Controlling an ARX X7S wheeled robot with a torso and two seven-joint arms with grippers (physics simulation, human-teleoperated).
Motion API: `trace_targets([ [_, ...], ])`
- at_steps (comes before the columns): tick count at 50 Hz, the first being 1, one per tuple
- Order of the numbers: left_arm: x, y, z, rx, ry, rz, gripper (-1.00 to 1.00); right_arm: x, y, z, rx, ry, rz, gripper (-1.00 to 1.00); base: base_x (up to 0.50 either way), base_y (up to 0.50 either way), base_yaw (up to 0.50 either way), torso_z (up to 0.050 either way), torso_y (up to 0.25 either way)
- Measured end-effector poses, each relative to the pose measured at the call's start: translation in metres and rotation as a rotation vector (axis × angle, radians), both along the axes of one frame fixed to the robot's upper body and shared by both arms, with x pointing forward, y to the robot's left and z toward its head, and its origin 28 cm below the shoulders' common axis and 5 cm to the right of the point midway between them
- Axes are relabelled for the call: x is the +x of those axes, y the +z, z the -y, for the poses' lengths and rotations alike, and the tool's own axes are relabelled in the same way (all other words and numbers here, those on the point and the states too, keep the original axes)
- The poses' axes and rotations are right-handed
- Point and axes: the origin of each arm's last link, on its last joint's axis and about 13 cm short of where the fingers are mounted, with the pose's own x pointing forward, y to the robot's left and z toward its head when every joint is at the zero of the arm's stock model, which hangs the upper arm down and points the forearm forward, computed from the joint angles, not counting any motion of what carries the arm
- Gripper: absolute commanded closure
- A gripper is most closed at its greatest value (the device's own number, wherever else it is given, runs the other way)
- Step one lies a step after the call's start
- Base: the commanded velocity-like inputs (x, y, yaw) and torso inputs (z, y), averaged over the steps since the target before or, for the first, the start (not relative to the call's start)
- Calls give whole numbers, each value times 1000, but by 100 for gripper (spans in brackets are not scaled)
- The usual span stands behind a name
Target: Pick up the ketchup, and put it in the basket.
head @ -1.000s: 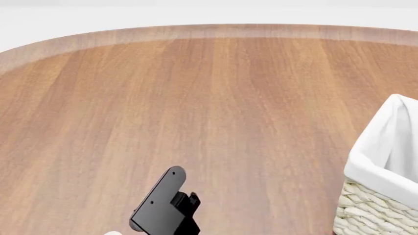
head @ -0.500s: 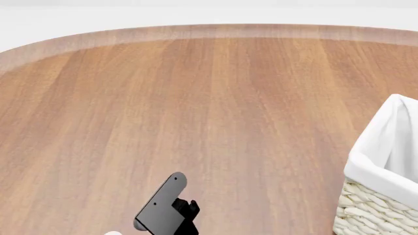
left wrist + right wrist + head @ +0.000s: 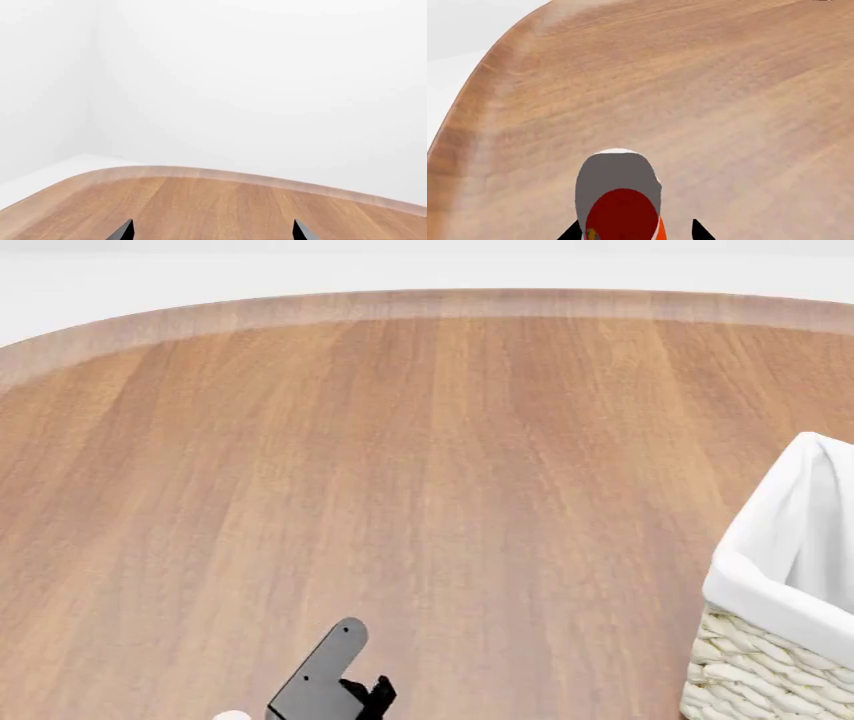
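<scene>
The ketchup (image 3: 622, 210) fills the space between my right gripper's (image 3: 635, 231) fingertips in the right wrist view. It shows a grey-white end, a dark red round face and an orange side. The jaws stand narrow on both sides of it, above the wooden table (image 3: 707, 100). The right gripper and the ketchup's white end show low in the head view. The cream wicker basket (image 3: 787, 590) with a white liner stands at the head view's right edge. My left gripper (image 3: 212, 232) is open and empty; it is out of the head view (image 3: 320, 685).
The round wooden table (image 3: 400, 460) has a curved far edge with white floor and walls beyond. The left wrist view shows only the table's edge (image 3: 200, 175) and a white wall.
My right gripper has drawn back toward the bottom edge of the head view. The basket has not moved.
</scene>
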Motion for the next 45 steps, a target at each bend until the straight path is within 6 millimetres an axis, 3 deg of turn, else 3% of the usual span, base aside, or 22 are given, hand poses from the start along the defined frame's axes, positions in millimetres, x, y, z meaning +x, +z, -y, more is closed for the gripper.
trace_targets([
  [20,1,0,2,3,-7,-2,-100,-9,11,10,69,-54,47,100,0,0,0,0,0],
  [32,1,1,3,3,-15,3,-100,-18,47,29,150,-165,153,100,0,0,0,0,1],
  [45,3,3,4,5,-21,9,-100,-30,99,50,200,-287,300,100,0,0,0,0,0],
])
